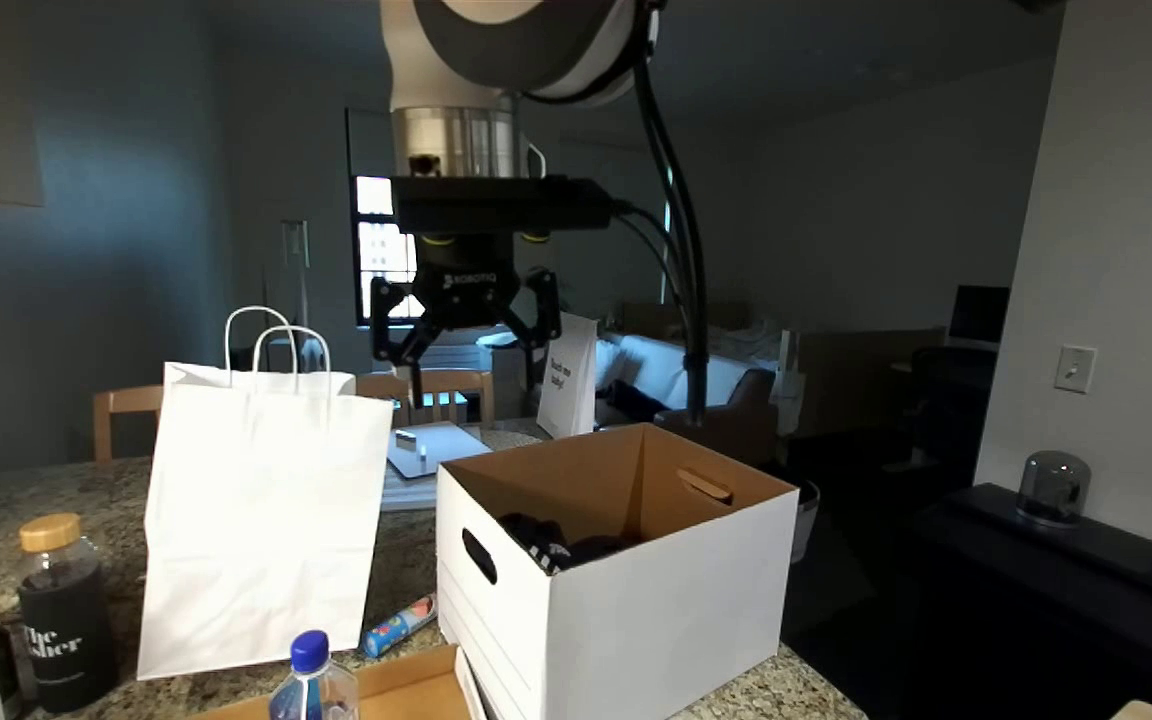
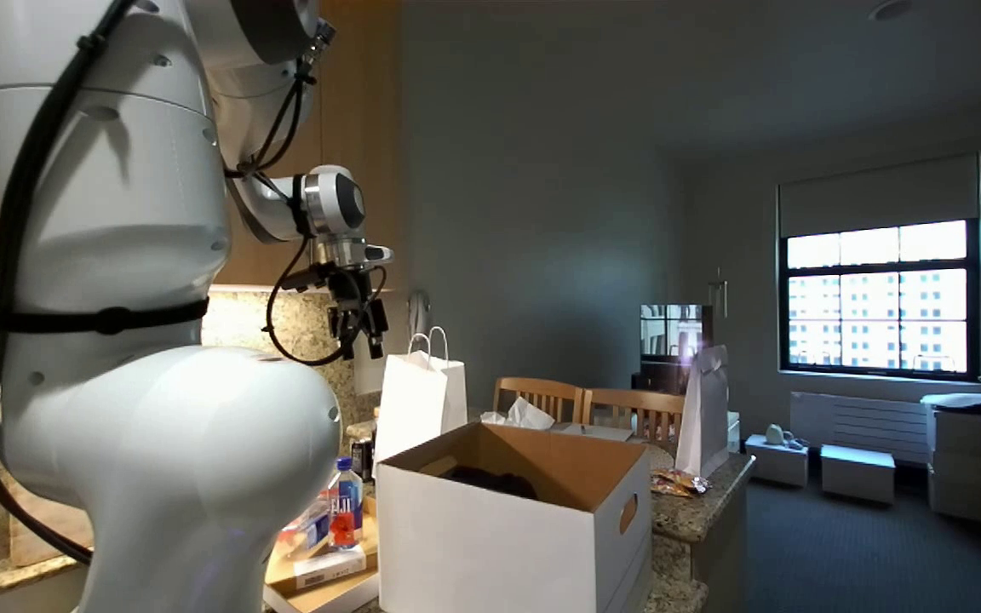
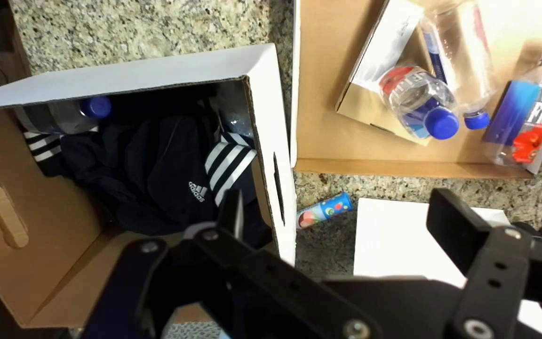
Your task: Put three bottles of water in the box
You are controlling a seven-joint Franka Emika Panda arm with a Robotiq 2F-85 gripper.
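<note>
Now, your fingers (image 3: pixel 457 230) hang wide apart and empty, pointing down, while the standing water bottle (image 3: pixel 417 102), probably your next pick, is well below them, toward the top of the wrist view, in the shallow tray (image 3: pixel 322 84) beside the box (image 1: pixel 656 610), its long axis upright; clear plastic, blue-capped, with a blue-and-red FIJI label

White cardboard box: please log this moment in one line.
black tool: open, empty; in box: dark striped clothing, at least one clear blue-capped plastic bottle; in shallow brown cardboard tray: three more bottles
</note>
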